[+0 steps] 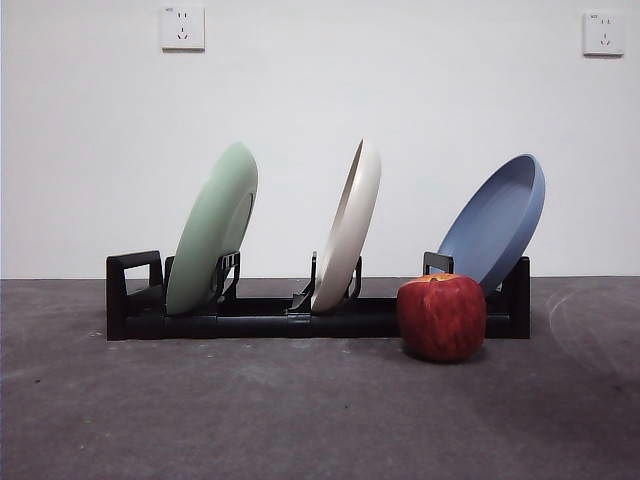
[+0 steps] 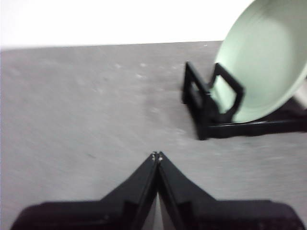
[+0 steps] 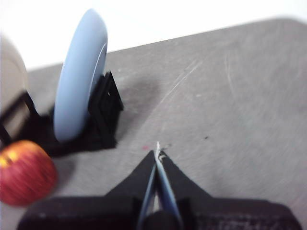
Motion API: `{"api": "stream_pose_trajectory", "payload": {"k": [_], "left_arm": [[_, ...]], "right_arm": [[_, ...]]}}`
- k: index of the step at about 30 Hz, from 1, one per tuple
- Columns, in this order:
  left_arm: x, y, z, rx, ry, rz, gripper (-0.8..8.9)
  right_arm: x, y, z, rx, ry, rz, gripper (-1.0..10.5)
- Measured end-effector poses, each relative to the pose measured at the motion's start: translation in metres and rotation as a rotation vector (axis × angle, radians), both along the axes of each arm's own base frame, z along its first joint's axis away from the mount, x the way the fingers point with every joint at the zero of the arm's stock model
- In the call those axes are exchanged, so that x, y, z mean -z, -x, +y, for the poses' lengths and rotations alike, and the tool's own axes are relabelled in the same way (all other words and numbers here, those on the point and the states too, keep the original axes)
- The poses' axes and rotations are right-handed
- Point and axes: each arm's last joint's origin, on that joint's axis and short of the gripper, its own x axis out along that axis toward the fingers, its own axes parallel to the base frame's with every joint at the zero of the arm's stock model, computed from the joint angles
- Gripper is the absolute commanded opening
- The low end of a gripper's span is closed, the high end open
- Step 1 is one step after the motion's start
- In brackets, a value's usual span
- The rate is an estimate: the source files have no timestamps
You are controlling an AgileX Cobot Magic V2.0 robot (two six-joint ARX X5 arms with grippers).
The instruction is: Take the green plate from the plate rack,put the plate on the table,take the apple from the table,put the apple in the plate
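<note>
The round pale sage-green plate [image 1: 212,232] looks smooth and matt. The long black rack [image 1: 250,322] appears plastic, the red apple [image 1: 442,316] faintly glossy, the dark grey bench [image 1: 300,420] matt and mottled.

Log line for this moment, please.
left gripper: shut, empty, near rack | right gripper: shut, empty | green plate: in rack | apple: on table

The pale green plate [image 1: 213,232] stood tilted in the black rack's [image 1: 250,322] left end; the red apple [image 1: 441,317] sat on the grey table [image 1: 250,410] before the rack's right end.
</note>
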Motion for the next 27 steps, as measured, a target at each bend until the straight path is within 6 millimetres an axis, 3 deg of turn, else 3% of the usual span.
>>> {"api": "stream_pose_trajectory", "payload": {"k": [4,7,12,14,20,24,27], "left_arm": [[0.002,0.001,-0.005,0.101,0.291,0.065,-0.04],[0.004,0.001,-0.008,0.185,0.412,0.128,-0.05],[-0.006,0.005,-0.015,0.387,0.598,0.332,-0.05],[-0.028,0.004,-0.016,0.439,0.612,0.323,-0.05],[-0.134,-0.004,-0.017,0.504,0.563,0.189,-0.05],[-0.178,-0.011,-0.018,0.544,0.503,0.203,-0.05],[-0.207,-0.017,-0.019,0.578,0.458,0.254,-0.05]], "right_arm": [[0.000,0.000,0.000,0.028,-0.164,0.007,-0.2],[0.000,0.000,0.002,-0.026,-0.242,0.017,-0.2],[-0.012,0.008,0.005,-0.085,-0.383,0.207,-0.2],[-0.033,0.009,0.007,-0.142,-0.388,0.211,-0.2],[-0.138,0.001,0.011,-0.340,-0.350,0.114,-0.2],[-0.179,-0.009,0.015,-0.499,-0.336,0.140,-0.2],[-0.199,-0.018,0.017,-0.611,-0.338,0.209,-0.2]]}}
